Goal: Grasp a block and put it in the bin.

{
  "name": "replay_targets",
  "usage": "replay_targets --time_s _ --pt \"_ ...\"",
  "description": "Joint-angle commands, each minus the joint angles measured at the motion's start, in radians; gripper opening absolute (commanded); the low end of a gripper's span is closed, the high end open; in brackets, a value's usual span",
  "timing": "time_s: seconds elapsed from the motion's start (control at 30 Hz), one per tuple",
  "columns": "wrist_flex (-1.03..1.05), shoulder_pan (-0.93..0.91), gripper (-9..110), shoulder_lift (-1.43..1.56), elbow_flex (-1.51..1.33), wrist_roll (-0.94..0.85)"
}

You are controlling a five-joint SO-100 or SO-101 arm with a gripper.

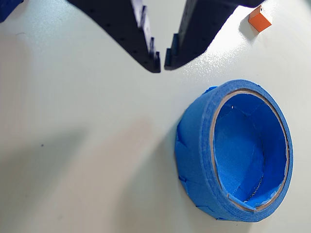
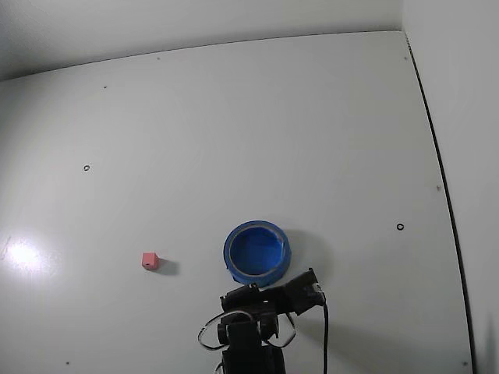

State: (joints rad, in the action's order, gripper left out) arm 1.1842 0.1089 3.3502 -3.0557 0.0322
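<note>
In the wrist view the block [image 1: 259,19] shows as a tiny orange-red cube at the top right, lying on the white table. The bin [image 1: 194,145] is a round blue container with a thick rim and a bright blue inside, at the lower right. My gripper [image 1: 162,65] comes in from the top edge with its dark fingertips almost touching and nothing between them. It hangs above bare table, left of the block and above the bin in this view. In the fixed view the block [image 2: 150,260] lies well left of the bin [image 2: 257,278], and my arm [image 2: 249,327] sits just below the bin.
The table [image 2: 234,117] is plain white with a few small dark marks. Its right edge runs along a dark line [image 2: 437,156], and a wall rises at the back. A black cable [image 2: 324,343] hangs beside the arm.
</note>
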Motion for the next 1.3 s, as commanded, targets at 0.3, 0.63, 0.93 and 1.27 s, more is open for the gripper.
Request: replay_targets --time_s 0.3,0.63,0.93,1.27 --pt "0.0 0.012 1 0.006 0.181 -0.106" --pt "0.017 0.012 3 -0.434 0.548 -0.615" --pt "0.015 0.035 34 -0.762 0.851 -0.795" --pt "0.017 0.39 40 -0.933 1.101 -0.742"
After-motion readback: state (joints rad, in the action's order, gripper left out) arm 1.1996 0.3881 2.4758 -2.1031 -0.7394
